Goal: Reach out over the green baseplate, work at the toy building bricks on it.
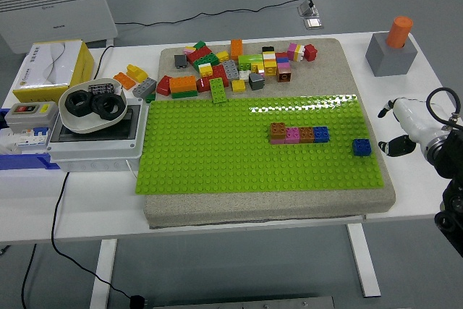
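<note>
The green baseplate (217, 153) lies on a beige mat in the middle of the table. A short row of bricks (299, 134) stands on it right of centre: brown, pink, brown, blue. Near the plate's right edge sits a single blue brick (362, 147). My right hand (394, 129), white with black fingertips, hovers just off the mat's right edge, level with that blue brick and a little apart from it. Its fingers are loosely spread and hold nothing. The left arm is out of view.
Several loose bricks (231, 69) are heaped on the mat behind the plate. A grey block with an orange cylinder (391, 48) stands at the back right. At the left are a white box with black rings (92, 106), a yellow carton (51, 70) and a cable.
</note>
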`<action>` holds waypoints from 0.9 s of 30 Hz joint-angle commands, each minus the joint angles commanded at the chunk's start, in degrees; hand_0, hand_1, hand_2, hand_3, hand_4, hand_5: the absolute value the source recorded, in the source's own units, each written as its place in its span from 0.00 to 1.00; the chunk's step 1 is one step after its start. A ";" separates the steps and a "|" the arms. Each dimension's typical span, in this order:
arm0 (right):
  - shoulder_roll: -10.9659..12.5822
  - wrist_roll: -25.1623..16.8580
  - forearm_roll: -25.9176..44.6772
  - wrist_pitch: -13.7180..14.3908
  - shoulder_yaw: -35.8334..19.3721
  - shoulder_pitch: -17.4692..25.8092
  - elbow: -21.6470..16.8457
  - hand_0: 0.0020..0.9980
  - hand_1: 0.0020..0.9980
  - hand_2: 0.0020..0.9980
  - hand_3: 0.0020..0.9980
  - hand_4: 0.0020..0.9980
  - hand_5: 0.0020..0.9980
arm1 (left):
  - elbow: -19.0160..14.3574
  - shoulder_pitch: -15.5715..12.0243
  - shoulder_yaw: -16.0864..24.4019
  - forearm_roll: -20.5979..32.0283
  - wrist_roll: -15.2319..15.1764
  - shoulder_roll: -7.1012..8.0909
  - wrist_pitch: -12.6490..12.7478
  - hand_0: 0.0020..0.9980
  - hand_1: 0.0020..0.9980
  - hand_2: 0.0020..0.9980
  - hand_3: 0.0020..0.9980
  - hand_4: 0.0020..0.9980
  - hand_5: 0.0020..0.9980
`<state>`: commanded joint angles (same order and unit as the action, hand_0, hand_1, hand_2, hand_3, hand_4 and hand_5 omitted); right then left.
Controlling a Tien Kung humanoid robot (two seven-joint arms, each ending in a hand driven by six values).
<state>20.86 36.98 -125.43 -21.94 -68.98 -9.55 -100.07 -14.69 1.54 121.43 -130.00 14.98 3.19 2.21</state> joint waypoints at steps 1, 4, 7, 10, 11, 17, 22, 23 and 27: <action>-0.16 0.00 0.10 -0.02 0.03 0.14 0.29 0.89 0.91 0.90 0.69 0.76 0.12 | -0.04 -0.06 -0.05 0.00 0.00 0.02 0.18 0.77 0.71 0.63 0.47 0.66 0.32; -0.81 0.00 0.29 0.25 -0.41 0.57 1.15 0.90 0.90 0.89 0.68 0.75 0.10 | -0.21 -0.32 -0.63 0.20 0.04 0.16 0.44 0.76 0.71 0.62 0.47 0.65 0.32; -1.46 -0.03 0.37 1.02 -0.87 0.76 2.12 0.90 0.90 0.89 0.68 0.75 0.10 | -0.33 -0.81 -0.93 1.02 0.01 0.26 0.70 0.76 0.71 0.62 0.47 0.65 0.32; -1.99 -0.52 0.56 2.10 -0.38 0.22 3.84 0.89 0.89 0.88 0.67 0.75 0.10 | -0.39 -1.35 -1.37 1.80 -0.13 0.40 1.18 0.77 0.71 0.62 0.47 0.64 0.33; -2.08 -0.72 0.52 2.40 0.02 -0.15 4.47 0.89 0.89 0.88 0.67 0.75 0.10 | -0.37 -1.43 -1.45 1.81 -0.14 0.46 1.24 0.77 0.71 0.62 0.47 0.64 0.33; -2.46 -1.43 -0.69 3.38 3.85 -3.56 7.92 0.88 0.88 0.88 0.67 0.74 0.11 | 0.12 -1.36 -1.10 0.00 0.75 0.96 0.86 0.77 0.71 0.63 0.47 0.63 0.34; -3.02 -1.33 -1.21 3.54 5.29 -4.83 9.35 0.88 0.87 0.87 0.67 0.74 0.11 | 0.27 -1.24 -0.46 0.00 1.08 0.87 0.83 0.77 0.71 0.63 0.47 0.62 0.33; -3.18 -1.32 -1.29 3.58 5.36 -4.90 9.68 0.88 0.87 0.87 0.67 0.74 0.11 | 0.25 -1.24 -0.42 0.00 1.08 0.81 0.88 0.77 0.71 0.63 0.47 0.62 0.33; -3.54 -1.48 -1.54 3.88 5.98 -5.22 11.27 0.88 0.87 0.87 0.67 0.74 0.11 | 0.11 -1.20 -0.51 0.00 1.00 0.70 1.03 0.77 0.71 0.63 0.47 0.62 0.33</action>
<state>17.32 35.50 -126.97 -18.07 -63.00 -14.77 -88.80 -14.58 0.34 120.92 -130.00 15.98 3.89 3.24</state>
